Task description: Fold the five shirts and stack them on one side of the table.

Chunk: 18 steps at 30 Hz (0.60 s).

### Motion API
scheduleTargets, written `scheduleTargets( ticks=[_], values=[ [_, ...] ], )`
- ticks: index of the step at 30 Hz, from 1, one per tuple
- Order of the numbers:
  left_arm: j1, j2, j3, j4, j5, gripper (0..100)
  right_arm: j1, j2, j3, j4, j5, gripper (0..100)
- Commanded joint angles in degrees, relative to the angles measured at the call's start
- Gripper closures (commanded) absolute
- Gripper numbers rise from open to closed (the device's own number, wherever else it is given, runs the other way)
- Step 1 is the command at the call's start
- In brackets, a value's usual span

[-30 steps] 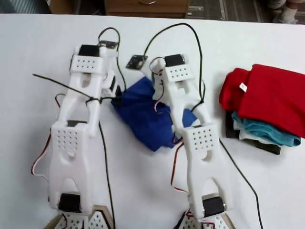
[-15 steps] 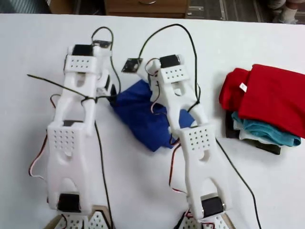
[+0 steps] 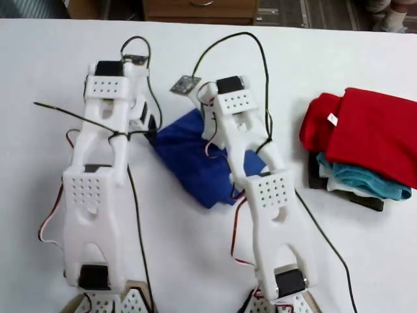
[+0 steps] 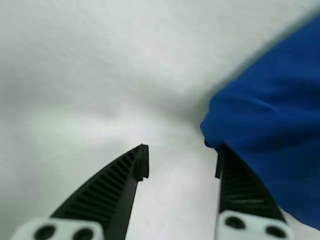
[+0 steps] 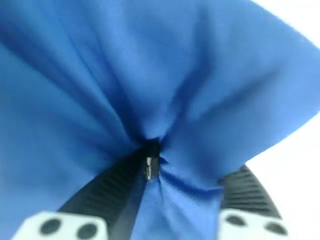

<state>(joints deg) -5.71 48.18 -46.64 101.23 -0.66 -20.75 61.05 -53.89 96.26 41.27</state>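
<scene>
Both arms have shifted slightly left, with the right fingers (image 5: 120,187) apart at the blue shirt (image 3: 192,163) at the middle of the desk (image 3: 45,59) and the left fingers (image 4: 120,182) apart beside its left edge, so the fifth fold appears under way before joining the right-side stack (image 3: 368,140).

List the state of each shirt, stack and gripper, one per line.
blue shirt: crumpled, not folded.
shirt stack: folded, red shirt on top.
left gripper: open, at the blue shirt's edge.
right gripper: open, at the blue shirt.
</scene>
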Motion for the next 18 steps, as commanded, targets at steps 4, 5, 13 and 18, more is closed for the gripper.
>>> scheduleTargets(
  ticks=[4, 5, 13, 18],
  values=[
    [-0.70, -1.23, -0.84, 0.97, 0.53, 76, -2.07, -2.24, 1.67, 1.80, -1.49, 96.4],
    [-0.70, -1.23, -0.84, 0.97, 0.53, 76, -1.89, -2.68, 1.58, 1.80, -2.99, 97.8],
    [-0.79, -1.23, -0.84, 0.88, 0.53, 76, -1.01, -13.14, -0.79, 1.71, -4.75, 97.7],
    [-0.79, -1.23, -0.84, 0.79, 0.44, 76, -0.84, -24.84, -0.53, 1.71, -3.08, 97.7]
  ],
)
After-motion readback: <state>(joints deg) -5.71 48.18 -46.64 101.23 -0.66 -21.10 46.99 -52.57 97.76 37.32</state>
